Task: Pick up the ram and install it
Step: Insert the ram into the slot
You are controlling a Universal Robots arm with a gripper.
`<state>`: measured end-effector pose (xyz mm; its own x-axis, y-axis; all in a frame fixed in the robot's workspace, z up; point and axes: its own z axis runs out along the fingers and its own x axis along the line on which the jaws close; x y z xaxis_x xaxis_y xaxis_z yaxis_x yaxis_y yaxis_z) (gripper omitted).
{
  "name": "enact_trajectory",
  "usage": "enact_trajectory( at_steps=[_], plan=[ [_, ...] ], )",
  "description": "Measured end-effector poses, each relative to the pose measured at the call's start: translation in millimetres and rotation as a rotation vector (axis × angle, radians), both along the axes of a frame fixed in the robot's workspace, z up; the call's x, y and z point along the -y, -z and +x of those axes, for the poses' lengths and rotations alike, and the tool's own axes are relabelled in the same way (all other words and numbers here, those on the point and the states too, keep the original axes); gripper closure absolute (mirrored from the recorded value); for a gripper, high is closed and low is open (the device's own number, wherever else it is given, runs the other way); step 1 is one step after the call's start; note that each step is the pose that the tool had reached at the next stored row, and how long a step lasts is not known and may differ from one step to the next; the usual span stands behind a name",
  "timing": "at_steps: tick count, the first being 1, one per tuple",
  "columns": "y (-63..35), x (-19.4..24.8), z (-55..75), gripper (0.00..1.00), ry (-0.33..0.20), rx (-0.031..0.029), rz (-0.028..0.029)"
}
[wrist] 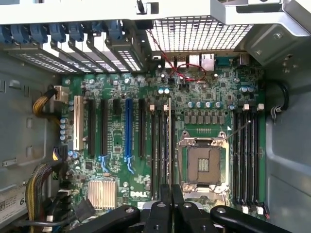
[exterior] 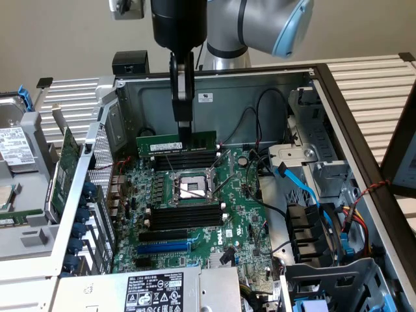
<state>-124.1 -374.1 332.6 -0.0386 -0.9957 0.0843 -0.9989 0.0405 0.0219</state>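
Note:
The ram is a long thin green stick with a white label strip. It hangs level in the air over the motherboard inside the open computer case. My gripper comes straight down from above and is shut on the ram near its middle. In the wrist view the ram shows edge-on as a thin line running out from my gripper. There it lies over the bank of black slots beside the CPU socket. A second bank of black slots lies on the socket's other side.
A blue slot and a power supply with a label lie near the front. A larger green expansion card leans outside the case on the exterior view's left. Blue cables and drive bays stand on the right. The case wall rises behind.

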Motion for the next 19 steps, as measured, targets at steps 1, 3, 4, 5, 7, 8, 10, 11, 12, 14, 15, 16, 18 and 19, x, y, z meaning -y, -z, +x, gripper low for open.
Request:
enact_trajectory(
  at_steps=[1, 3, 4, 5, 7, 8, 10, 11, 12, 14, 15, 16, 18, 19],
  plan=[
    [0.9, 1.4, 0.0, 0.88, 0.000, -0.0002, 0.0055],
    [2.6, 4.1, 0.0, 0.88, 0.000, -0.0006, 0.0177],
    [3.2, 5.1, 0.0, 0.88, 0.000, -0.0010, 0.0242],
    [4.1, 5.8, 0.0, 0.88, 0.000, -0.0018, 0.0303],
    [6.4, 5.8, 0.0, 0.88, 0.001, -0.0052, 0.0333],
    [7.8, 5.8, 0.0, 0.88, 0.001, -0.0076, 0.0335],
    [11.0, 5.8, 0.0, 0.88, 0.001, -0.0116, 0.0335],
    [13.0, 5.8, 0.0, 0.88, 0.001, -0.0120, 0.0335],
    [14.7, 5.8, 0.0, 0.88, 0.001, -0.0121, 0.0335],
    [18.3, 5.8, 0.1, 0.88, 0.001, -0.0122, 0.0338],
    [20.0, 5.8, 0.1, 0.88, 0.001, -0.0120, 0.0348],
    [21.4, 5.8, 0.1, 0.88, 0.001, -0.0112, 0.0354],
    [24.7, 5.8, 0.2, 0.88, 0.001, -0.0103, 0.0362],
    [26.1, 5.8, 0.2, 0.88, 0.001, -0.0099, 0.0369]
  ],
)
